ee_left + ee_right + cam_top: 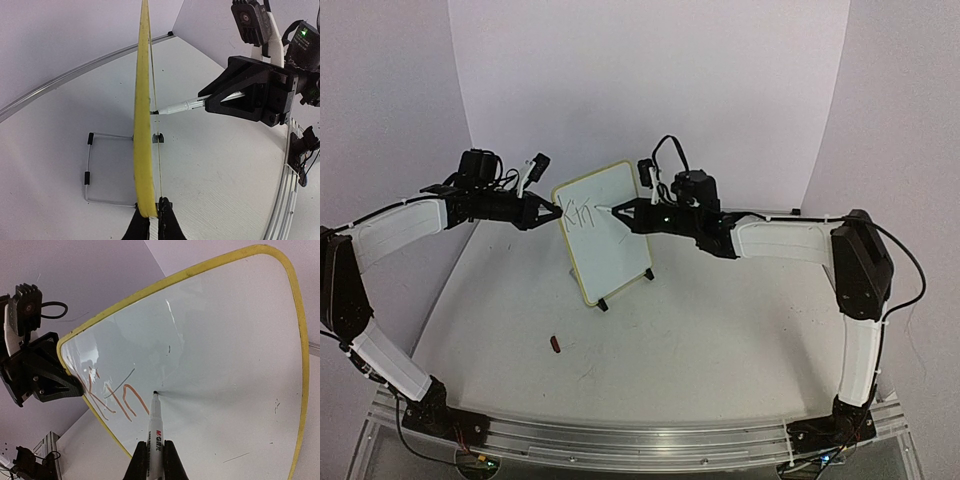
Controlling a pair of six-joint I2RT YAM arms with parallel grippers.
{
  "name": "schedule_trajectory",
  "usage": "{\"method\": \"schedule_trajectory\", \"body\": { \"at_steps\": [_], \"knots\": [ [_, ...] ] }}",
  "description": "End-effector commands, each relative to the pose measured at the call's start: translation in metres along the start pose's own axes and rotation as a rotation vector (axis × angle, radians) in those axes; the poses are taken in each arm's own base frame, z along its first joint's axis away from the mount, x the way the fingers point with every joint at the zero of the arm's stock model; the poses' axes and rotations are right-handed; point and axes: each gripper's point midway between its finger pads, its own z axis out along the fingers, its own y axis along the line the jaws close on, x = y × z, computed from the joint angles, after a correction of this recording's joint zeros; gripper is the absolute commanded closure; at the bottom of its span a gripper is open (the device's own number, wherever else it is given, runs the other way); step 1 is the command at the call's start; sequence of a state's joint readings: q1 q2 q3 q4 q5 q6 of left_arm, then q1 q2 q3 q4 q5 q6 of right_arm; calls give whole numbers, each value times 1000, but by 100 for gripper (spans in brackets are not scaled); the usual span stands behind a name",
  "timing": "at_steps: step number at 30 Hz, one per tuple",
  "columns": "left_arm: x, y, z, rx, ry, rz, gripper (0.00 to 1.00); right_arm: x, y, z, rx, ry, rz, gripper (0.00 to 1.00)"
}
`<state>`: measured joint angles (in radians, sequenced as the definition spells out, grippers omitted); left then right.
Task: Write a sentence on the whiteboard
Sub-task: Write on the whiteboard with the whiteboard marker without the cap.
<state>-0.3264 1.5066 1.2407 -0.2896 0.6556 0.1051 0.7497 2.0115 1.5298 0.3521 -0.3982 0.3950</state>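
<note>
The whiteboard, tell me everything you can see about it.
The whiteboard is small, white and glossy, with rounded corners and a pale yellow frame. It stands nearly upright on black feet and a wire stand. The left hand pinches its edge. The letters "Kin" are written; the marker, held by the right hand, touches its face.

The white table (720,340) bears the whiteboard (610,258) and perhaps a cap (557,345).

Left hand (553,212) closed, right hand (618,211) closed, pointing toward each other
</note>
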Motion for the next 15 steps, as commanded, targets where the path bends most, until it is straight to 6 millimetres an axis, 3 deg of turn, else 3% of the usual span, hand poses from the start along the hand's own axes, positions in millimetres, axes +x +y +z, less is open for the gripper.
{"method": "schedule_trajectory", "body": {
  "at_steps": [1,15],
  "knots": [
    [-1,2,-2,-16,1,50,100,-18,8,4,-44,-47,-28,100],
    [0,3,-1,-15,4,47,100,12,1,7,-52,36,-20,100]
  ]
}}
